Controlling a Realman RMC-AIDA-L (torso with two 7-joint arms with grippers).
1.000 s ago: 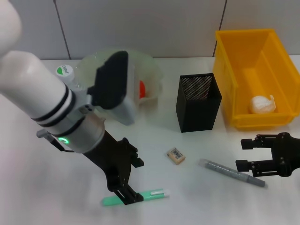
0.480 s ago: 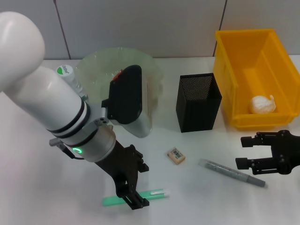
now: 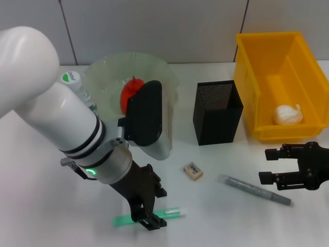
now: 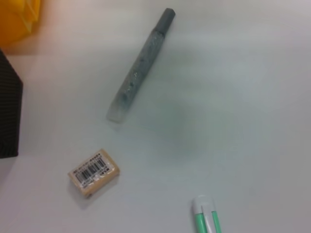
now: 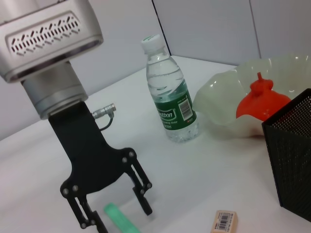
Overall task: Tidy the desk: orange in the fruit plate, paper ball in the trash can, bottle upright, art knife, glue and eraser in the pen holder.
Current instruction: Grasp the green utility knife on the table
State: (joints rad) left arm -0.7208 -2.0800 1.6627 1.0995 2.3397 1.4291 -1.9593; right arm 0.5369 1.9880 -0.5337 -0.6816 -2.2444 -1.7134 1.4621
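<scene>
The left gripper [image 3: 149,220] hangs open and empty, fingers straddling the green glue stick [image 3: 172,212] at six o'clock on the desk [image 3: 41,206]. If it closes off-centre, the round stick could roll or squirt out sideways. The right gripper [image 3: 272,165], at three o'clock, is open and empty beside the grey knife [image 3: 254,190].

Orange [image 3: 130,94] sits in pale-green fruit plate [image 3: 103,77] near desk [image 3: 41,206] far edge. Bottle [image 5: 172,92] upright just beside plate, toward left edge. Paper ball [image 3: 287,115] in yellow trash can [image 3: 267,67] at far right corner. Black mesh pen holder [image 3: 217,112] mid-desk. Eraser [image 3: 193,171], grey art knife [image 3: 254,190], green-white glue [image 3: 169,213] lie flat toward near edge.
</scene>
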